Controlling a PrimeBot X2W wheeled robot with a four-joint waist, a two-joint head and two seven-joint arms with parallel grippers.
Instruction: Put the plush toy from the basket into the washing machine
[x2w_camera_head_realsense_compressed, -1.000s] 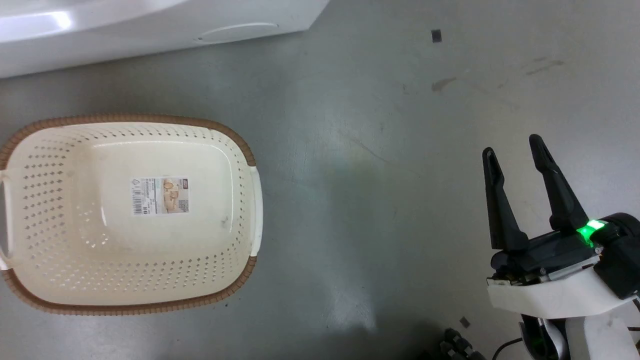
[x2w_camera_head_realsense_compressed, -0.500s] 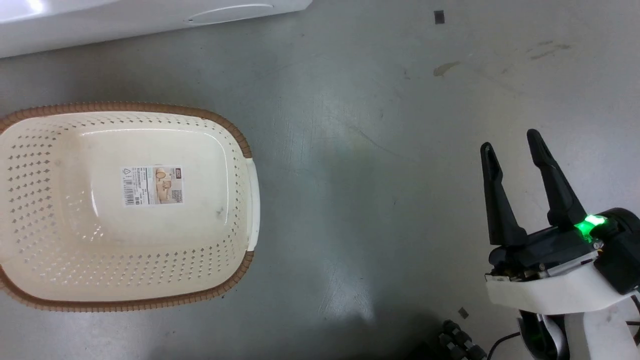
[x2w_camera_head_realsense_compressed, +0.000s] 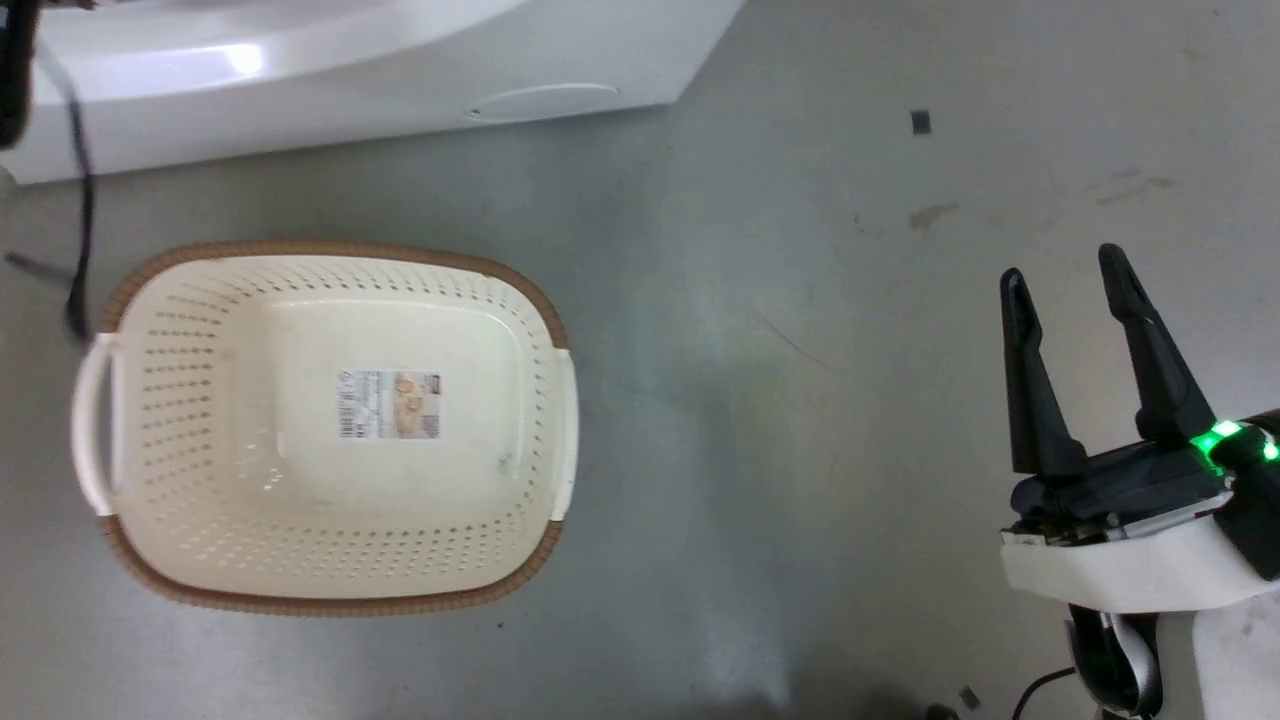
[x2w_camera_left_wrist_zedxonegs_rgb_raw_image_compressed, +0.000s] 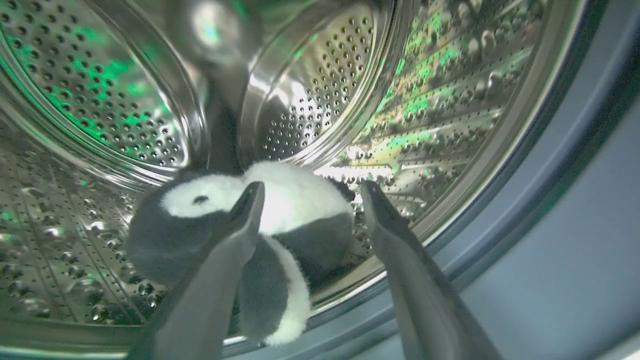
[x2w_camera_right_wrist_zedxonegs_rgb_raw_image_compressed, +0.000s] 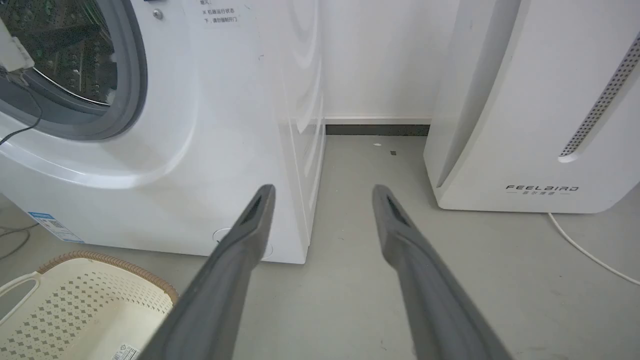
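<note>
Grey floor (x2w_camera_head_realsense_compressed: 760, 400) is carrying the empty basket (x2w_camera_head_realsense_compressed: 300, 245). The plush toy (x2w_camera_left_wrist_zedxonegs_rgb_raw_image_compressed: 295, 197) is lying in the washing machine drum (x2w_camera_left_wrist_zedxonegs_rgb_raw_image_compressed: 425, 75), just beyond the left claw (x2w_camera_left_wrist_zedxonegs_rgb_raw_image_compressed: 311, 186), which is gaping open; the right claw (x2w_camera_head_realsense_compressed: 1061, 263) is idling open. Releasing seems finished; backing the arm out is likely coming next.

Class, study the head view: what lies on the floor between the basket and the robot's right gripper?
In the head view, the stretch between the basket and the right gripper is bare grey floor, with faint scuff marks and nothing standing on it.

Head overhead; both wrists facing washing machine (x2w_camera_right_wrist_zedxonegs_rgb_raw_image_compressed: 175, 150)
</note>
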